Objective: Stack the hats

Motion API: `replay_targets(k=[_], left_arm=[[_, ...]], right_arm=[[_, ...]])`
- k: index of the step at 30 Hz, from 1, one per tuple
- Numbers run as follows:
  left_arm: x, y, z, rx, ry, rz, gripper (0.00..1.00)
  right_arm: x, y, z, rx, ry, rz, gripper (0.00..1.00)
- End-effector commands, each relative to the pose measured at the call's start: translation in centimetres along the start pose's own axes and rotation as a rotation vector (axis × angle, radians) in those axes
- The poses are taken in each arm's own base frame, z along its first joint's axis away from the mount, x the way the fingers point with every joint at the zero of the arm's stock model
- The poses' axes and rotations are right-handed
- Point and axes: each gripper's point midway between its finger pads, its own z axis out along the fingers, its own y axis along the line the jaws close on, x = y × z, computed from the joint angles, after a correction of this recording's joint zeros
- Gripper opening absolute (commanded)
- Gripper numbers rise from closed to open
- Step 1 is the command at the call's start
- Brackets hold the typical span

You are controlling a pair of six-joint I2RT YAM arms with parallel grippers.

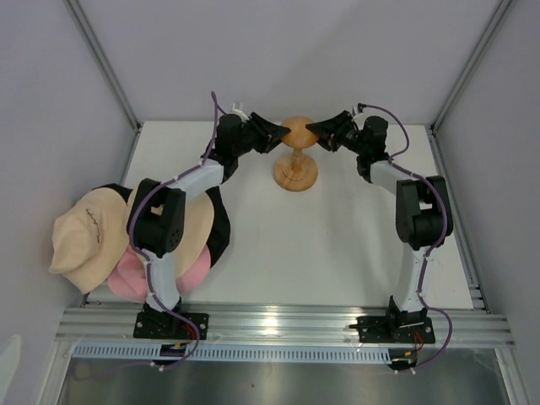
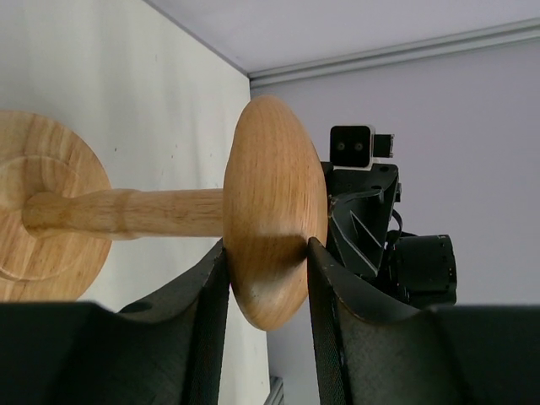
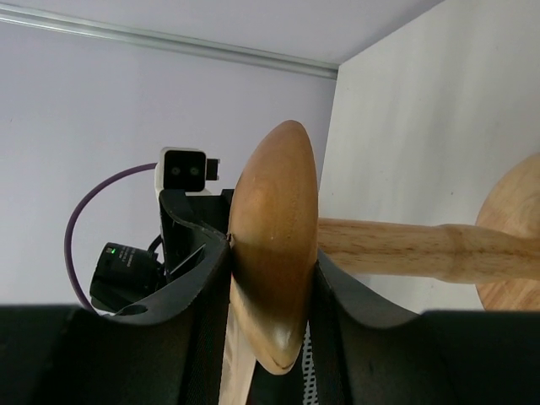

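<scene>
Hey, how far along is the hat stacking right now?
Done: little; the cream hat, pink hat and black hat lie in a loose overlapping heap at the table's left edge. In hand: the left hand and right hand both clamp the rounded top of the wooden stand, which is bare. Left: probably all the tidy stacking, since no hat is held.

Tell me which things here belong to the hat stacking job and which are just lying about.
Part of the job:
cream-beige bucket hat
pink hat
black hat
All three are heaped together.

Also part of it:
round-topped wooden stand; the left fingers and right fingers are both closed on its top.
</scene>
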Motion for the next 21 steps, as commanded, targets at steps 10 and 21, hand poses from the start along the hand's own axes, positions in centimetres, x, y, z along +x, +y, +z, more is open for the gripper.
replay_targets(k=[10,21], left_arm=[[5.9,-7.2,-8.6,0.154,0.082,0.212,0.18],[11.3,-5.6,-15.5,0.006,0.117,0.180,0.16]], right_arm=[[10.2,5.9,-3.7,-0.038,0.115,-0.113,0.21],[17.7,8.1,-8.4,0.052,0.151,-0.141,0.19]])
